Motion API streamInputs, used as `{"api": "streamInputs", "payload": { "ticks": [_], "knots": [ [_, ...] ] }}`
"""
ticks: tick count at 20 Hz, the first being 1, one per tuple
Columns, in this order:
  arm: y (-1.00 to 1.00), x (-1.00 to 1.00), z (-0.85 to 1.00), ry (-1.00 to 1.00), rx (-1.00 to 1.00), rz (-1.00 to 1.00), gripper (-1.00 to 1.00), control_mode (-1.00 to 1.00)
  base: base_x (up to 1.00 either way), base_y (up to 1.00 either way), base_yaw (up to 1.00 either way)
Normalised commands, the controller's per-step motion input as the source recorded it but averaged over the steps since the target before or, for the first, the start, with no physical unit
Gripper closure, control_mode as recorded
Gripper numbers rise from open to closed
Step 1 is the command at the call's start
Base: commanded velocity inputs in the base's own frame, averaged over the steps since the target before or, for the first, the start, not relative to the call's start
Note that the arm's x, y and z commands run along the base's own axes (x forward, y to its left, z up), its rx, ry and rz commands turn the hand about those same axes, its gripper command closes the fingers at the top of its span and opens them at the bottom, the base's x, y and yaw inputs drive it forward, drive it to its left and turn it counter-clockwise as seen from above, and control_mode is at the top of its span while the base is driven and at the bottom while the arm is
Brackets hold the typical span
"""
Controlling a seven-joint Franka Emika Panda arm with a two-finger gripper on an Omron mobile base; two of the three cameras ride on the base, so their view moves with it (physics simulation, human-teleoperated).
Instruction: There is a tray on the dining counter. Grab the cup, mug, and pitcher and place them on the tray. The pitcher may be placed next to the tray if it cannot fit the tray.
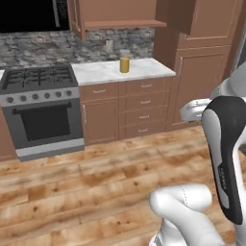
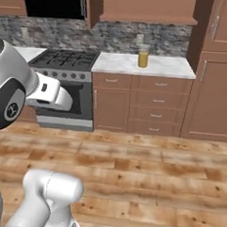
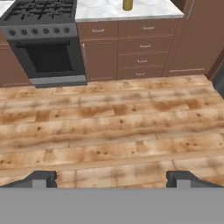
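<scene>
Fingers (image 3: 39, 178) of the gripper (image 3: 112, 179) spread wide, holding nothing, above bare wooden floor (image 3: 113, 127). Far beyond them, the pitcher (image 1: 124, 63) of orange juice stands on the marble kitchen counter (image 1: 101, 73), right of the stove (image 1: 38, 79).

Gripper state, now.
Gripper: open, fingers spread wide, holding nothing, above the wooden floor.

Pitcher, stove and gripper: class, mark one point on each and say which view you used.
pitcher (image 2: 143, 58): right base view, on its orange juice.
stove (image 1: 40, 108): left base view, on its oven door.
gripper (image 3: 112, 178): hand view, midway between fingertips.
</scene>
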Motion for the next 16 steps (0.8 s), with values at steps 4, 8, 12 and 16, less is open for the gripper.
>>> {"api": "streamInputs", "payload": {
  "ticks": [4,8,12,16],
  "knots": [
    [0.0,0.0,0.0,0.0,0.0,0.0,-1.0,1.0,1.0,-0.19,0.43],
    [0.0,0.0,0.0,0.0,0.0,0.0,-1.0,1.0,0.99,-0.15,0.26],
    [0.0,0.0,0.0,0.0,0.0,0.0,-1.0,1.0,0.76,-0.45,0.03],
    [0.0,0.0,0.0,0.0,0.0,0.0,-1.0,1.0,0.82,-0.05,-0.1]
  ]
}}
